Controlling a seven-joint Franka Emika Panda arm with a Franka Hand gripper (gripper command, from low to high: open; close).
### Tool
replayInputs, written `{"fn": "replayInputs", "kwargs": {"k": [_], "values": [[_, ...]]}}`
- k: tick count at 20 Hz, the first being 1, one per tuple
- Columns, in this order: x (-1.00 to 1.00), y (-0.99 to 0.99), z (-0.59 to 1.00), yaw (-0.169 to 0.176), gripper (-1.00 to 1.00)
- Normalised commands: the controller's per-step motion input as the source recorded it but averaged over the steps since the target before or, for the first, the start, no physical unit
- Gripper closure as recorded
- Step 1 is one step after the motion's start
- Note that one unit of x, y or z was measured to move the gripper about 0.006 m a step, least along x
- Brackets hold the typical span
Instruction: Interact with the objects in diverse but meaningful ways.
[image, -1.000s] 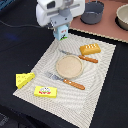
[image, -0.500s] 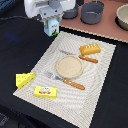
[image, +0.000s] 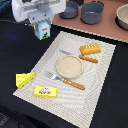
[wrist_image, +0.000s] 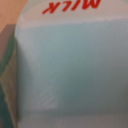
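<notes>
Exterior view: jaws of gripper (image: 42, 22) clamped on milk carton (image: 42, 31), lifted clear of placemat (image: 102, 75); bread loaf (image: 89, 49), cheese wedge (image: 24, 79), yellow box (image: 45, 91) untouched, awaiting handling.

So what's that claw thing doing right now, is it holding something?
Gripper: closed on the pale blue milk carton, held up off the table.

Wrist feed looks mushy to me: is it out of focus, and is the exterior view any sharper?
Wrist view: yes, the milk carton fills the frame too close to focus; only the red "MILK" lettering reads, softly. Exterior view: coarse but usable; the carton under the gripper, the placemat and the fork are distinct, with no strong glare.
</notes>
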Motion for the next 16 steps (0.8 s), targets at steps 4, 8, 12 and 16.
{"fn": "replayInputs", "kwargs": {"k": [4, 8, 12, 16], "values": [[-0.08, -0.69, -0.12, 0.000, 1.00], [-0.08, -0.68, -0.17, 0.000, 1.00], [-0.12, -0.56, -0.25, 0.000, 1.00], [-0.12, -0.46, -0.30, 0.000, 1.00]]}}
